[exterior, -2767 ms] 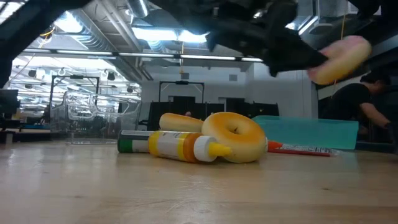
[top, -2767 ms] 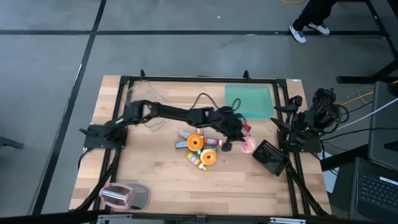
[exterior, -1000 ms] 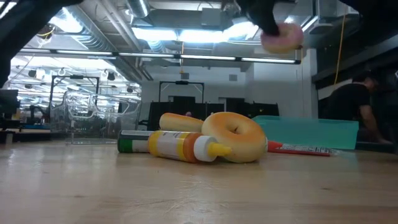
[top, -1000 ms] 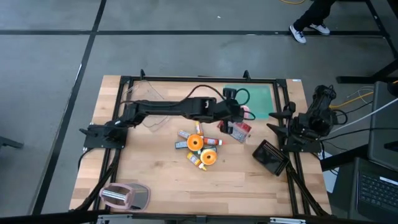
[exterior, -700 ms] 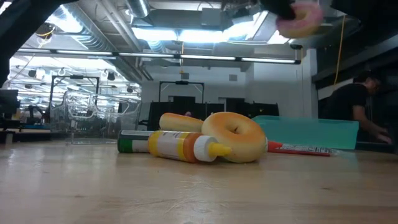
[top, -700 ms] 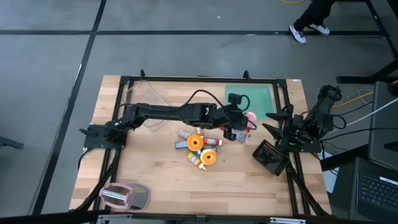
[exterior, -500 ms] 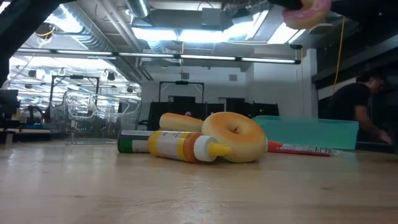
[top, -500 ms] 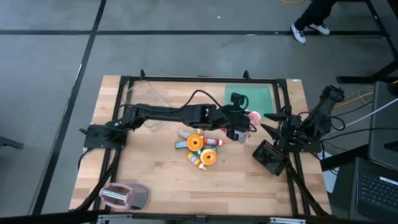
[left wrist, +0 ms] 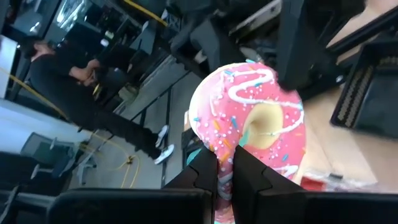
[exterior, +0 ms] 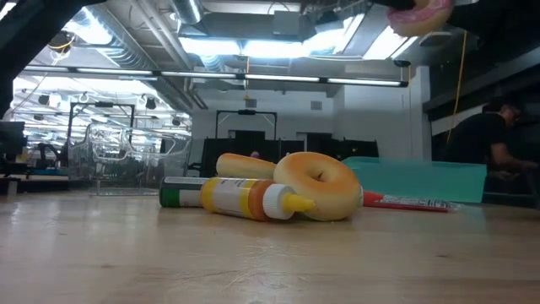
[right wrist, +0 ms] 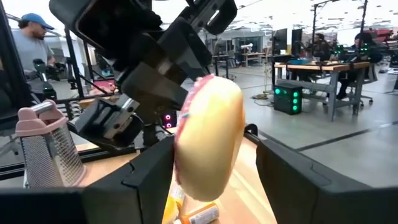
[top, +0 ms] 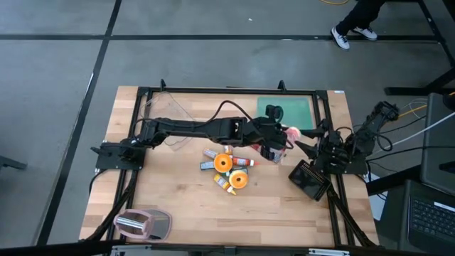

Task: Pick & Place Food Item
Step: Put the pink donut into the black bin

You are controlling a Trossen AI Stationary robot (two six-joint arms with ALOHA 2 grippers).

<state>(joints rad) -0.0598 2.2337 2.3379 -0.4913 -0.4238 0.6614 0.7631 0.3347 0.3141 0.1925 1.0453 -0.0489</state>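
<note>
Left gripper (left wrist: 225, 163) clamps the pink sprinkled donut (left wrist: 249, 118) edge-on; right gripper (right wrist: 211, 168), jaws apart, straddles the donut's plain underside, unseen overhead.

We note the left gripper (top: 284, 135) carried the pink donut (top: 291, 133) from beside the green bin (top: 298, 108) toward the right gripper (top: 301, 140), which advanced, fingers spread around it

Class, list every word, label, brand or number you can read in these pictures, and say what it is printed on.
No text can be read in any view.
Squeeze bottle: coloured label bands, no legible lettering.
Red packet: print too small and blurred to read.
Pink sprinkled doughnut, held in the left end effector: icing and sprinkles only, no writing.
</note>
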